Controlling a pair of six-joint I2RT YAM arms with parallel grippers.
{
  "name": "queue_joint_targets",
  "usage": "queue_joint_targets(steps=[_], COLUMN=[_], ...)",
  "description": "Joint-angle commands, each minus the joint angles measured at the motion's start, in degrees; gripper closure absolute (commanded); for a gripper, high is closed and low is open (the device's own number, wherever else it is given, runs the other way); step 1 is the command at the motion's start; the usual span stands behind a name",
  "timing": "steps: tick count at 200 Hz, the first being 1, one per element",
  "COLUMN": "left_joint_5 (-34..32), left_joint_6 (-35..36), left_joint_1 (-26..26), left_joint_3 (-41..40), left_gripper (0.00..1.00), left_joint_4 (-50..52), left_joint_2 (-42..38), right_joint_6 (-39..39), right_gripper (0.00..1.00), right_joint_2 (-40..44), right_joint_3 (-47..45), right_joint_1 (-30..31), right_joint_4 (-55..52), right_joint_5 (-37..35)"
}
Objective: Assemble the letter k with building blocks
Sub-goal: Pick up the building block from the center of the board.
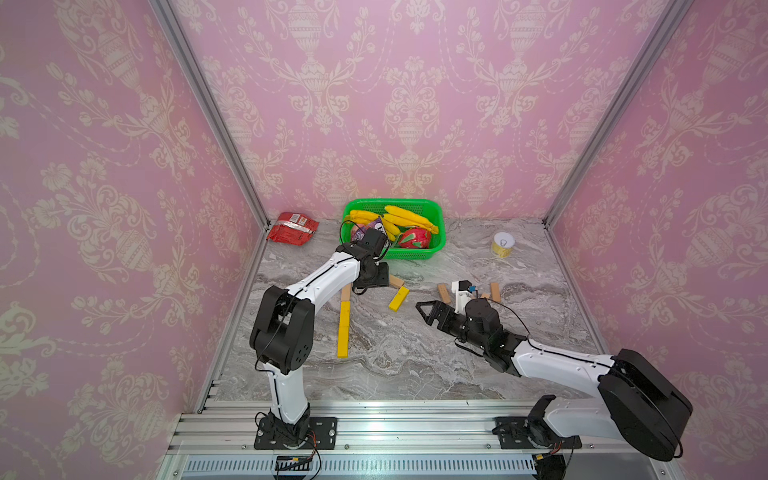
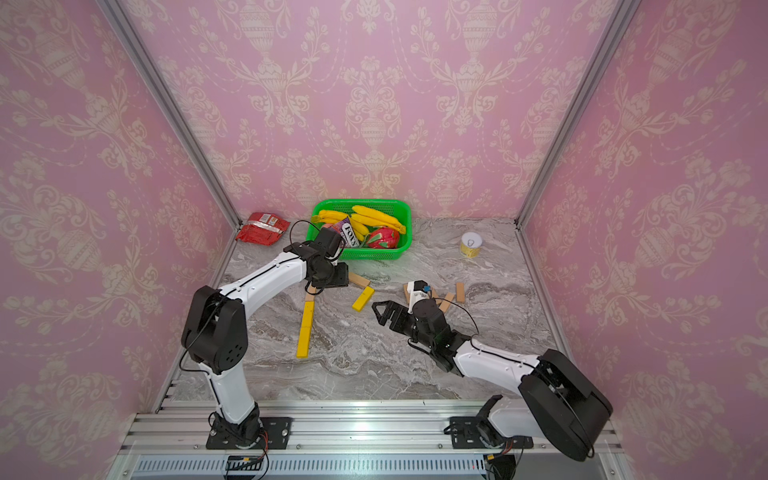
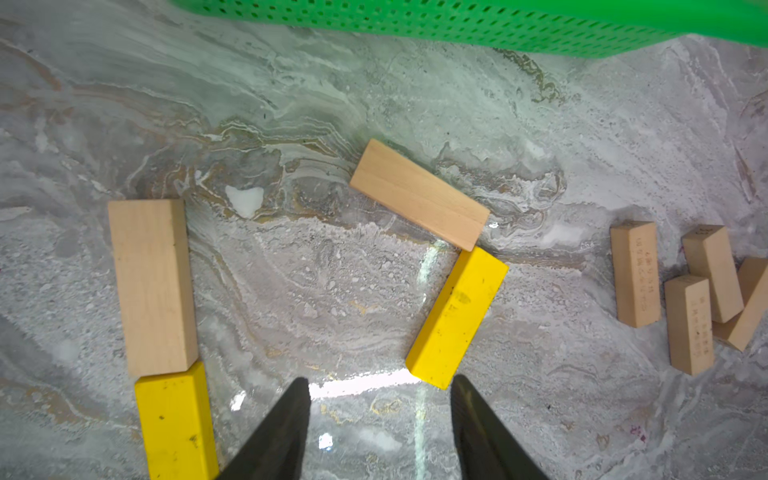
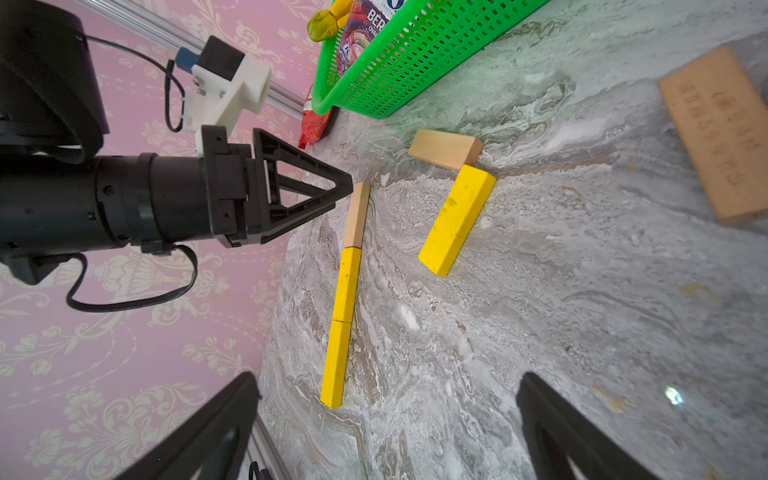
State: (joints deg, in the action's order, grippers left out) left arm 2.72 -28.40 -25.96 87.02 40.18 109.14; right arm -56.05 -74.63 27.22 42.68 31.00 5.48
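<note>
While I am monitoring the rig remotely, the left gripper point(image 3: 381, 384) is hovering over the marble table point(image 1: 395, 365) with its fingers standing apart and nothing between them. One fingertip point(image 3: 463, 399) is showing just beside the near end of the slanted yellow block point(image 3: 457, 318), and I cannot tell whether they are touching. I am recording the letter k point(image 4: 348, 282) as lying incomplete on the left half of the table, in front of the green basket point(image 1: 411, 253). Its stem point(image 1: 343, 328) is running end to end, with one tan block point(image 4: 357, 216) nearest the basket and two yellow blocks point(image 4: 336, 361) following it. The slanted wood block point(image 3: 419, 195) and the slanted yellow block are meeting at one corner, that corner pointing away from the stem and both lying apart from it. The right gripper point(image 4: 386, 384) is hanging spread wide and empty, near the slanted yellow block. Loose wood blocks point(image 3: 636, 274) are lying clustered on the right side.
</note>
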Motion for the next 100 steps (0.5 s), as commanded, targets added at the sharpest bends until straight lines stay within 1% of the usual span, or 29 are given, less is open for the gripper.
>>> queue_joint_targets(steps=[1, 17, 36, 63, 83, 100], left_joint_5=[-0.91, -0.66, -2.47, -3.33, -2.64, -4.14], left_joint_6=[-2.12, -2.1, -0.73, -0.82, -0.13, 3.57], left_joint_1=[-1.61, -2.6, -3.62, -4.23, -5.15, -6.39], left_joint_3=[4.16, 7.56, 12.67, 17.25, 18.44, 17.15], left_gripper=[0.43, 0.43, 0.43, 0.43, 0.43, 0.42], left_joint_4=[-0.35, 0.48, 2.71, 4.19, 5.59, 6.94], left_joint_2=[3.68, 7.2, 11.43, 15.0, 15.92, 15.24], right_joint_6=[0.82, 1.09, 1.38, 1.39, 1.37, 1.47], right_gripper=[0.0, 0.0, 0.0, 0.0, 0.0, 0.0], right_joint_2=[-0.35, -1.24, -2.08, -2.54, -2.8, -2.89], right_joint_3=[-0.11, 0.55, 1.05, 0.91, 1.03, 1.08], right_joint_1=[0.3, 0.08, -0.28, -0.58, -1.0, -1.37], right_joint_4=[2.02, 2.04, 2.41, 3.26, 3.41, 3.32], right_joint_5=[-0.83, -0.17, 0.87, 1.72, 2.06, 2.6])
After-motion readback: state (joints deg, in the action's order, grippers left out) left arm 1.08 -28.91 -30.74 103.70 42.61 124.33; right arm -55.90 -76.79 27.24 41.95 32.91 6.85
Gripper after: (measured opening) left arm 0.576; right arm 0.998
